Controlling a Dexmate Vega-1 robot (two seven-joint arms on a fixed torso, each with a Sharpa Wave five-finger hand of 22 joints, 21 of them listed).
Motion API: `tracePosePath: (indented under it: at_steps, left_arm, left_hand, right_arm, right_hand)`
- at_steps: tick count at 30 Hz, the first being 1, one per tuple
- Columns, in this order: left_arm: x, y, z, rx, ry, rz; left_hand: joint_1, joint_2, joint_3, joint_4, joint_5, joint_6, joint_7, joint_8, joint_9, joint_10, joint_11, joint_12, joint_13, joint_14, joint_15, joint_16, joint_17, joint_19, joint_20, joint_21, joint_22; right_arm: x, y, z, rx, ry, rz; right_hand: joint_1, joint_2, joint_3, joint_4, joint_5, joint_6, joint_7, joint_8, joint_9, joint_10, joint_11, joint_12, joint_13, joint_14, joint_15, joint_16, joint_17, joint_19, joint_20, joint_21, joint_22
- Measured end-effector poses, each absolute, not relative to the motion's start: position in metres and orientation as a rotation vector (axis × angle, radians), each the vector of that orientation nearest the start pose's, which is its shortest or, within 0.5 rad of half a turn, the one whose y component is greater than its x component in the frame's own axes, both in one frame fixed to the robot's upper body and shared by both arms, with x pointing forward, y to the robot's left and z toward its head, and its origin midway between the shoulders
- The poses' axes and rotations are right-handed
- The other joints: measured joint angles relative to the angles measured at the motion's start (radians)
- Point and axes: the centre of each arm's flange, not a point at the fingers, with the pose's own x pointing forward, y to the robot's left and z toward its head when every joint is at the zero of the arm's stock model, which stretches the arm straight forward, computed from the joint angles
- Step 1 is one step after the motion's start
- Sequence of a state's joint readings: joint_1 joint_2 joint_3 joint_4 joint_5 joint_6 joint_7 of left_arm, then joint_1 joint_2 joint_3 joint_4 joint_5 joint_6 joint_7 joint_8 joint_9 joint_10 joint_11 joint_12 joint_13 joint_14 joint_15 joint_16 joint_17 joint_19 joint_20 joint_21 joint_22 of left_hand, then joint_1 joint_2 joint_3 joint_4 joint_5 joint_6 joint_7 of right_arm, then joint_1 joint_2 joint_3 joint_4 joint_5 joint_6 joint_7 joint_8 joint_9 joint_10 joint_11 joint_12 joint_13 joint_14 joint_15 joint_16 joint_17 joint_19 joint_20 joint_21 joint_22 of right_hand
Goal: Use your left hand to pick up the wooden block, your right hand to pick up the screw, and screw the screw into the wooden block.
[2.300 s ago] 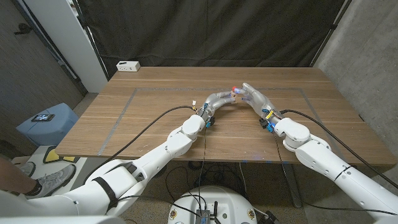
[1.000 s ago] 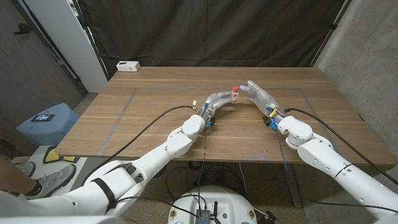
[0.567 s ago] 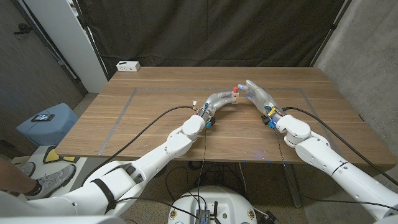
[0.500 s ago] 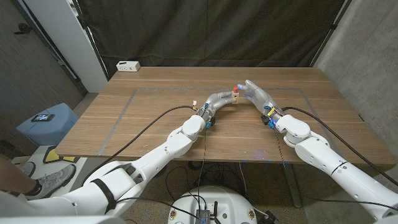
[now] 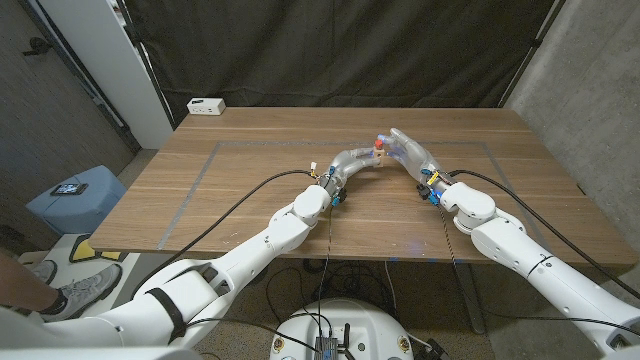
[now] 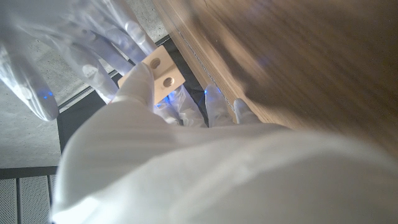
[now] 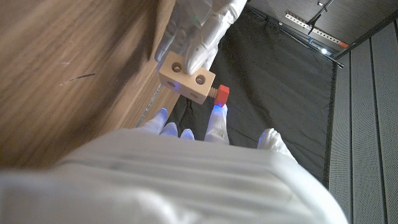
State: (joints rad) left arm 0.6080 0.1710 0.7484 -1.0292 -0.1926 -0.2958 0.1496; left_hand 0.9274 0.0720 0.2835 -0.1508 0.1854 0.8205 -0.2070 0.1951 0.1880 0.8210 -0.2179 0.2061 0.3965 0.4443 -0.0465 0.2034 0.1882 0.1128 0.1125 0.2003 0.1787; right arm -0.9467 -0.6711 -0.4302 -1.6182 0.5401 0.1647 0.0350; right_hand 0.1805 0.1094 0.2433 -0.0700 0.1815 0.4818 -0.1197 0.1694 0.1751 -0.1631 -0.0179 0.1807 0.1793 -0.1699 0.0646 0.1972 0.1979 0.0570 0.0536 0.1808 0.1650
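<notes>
Above the middle of the table, my left hand (image 5: pixel 352 158) holds the small wooden block (image 7: pixel 186 78), a pale cube with two round holes on its near face. In the left wrist view the block (image 6: pixel 160 68) sits under my thumb. The screw (image 7: pixel 222 93) has a red head and an orange thread that enters the block's side. My right hand (image 5: pixel 408 150) meets the left from the right, and its fingertips (image 7: pixel 217 118) pinch the red head. In the head view the screw (image 5: pixel 378 141) is a red dot between the two hands.
The wooden table (image 5: pixel 250 190) has a taped rectangle on it. A white box (image 5: pixel 206 105) sits at its back left corner. Black cables run from both wrists to the front edge. A blue stool (image 5: pixel 75 195) and a person's shoe (image 5: pixel 80 290) are on the floor at the left.
My right hand has shifted a little to the left and turned slightly at the screw. The left hand and the block have stayed in place.
</notes>
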Motion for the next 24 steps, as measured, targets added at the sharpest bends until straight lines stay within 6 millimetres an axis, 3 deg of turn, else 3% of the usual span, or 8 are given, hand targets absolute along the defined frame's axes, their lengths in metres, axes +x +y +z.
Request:
tracePosePath:
  at_steps: [24]
  left_arm:
    - [0.6734, 0.0375, -0.0481, 0.323, -0.591, -0.383]
  left_hand:
    - [0.003, -0.003, 0.001, 0.001, 0.003, -0.002, 0.002, 0.0, 0.001, 0.0, 0.0, -0.002, 0.0, 0.0, 0.0, 0.0, 0.0, 0.0, 0.0, 0.0, 0.0]
  right_arm:
    - [0.5994, -0.2371, -0.0309, -0.218, -0.56, 0.387]
  right_hand:
    - [0.0, 0.0, 0.0, 0.0, 0.0, 0.008, 0.0, 0.008, 0.0, 0.004, -0.015, 0.0, -0.003, -0.004, -0.004, 0.0, 0.0, 0.0, 0.0, 0.0, 0.0]
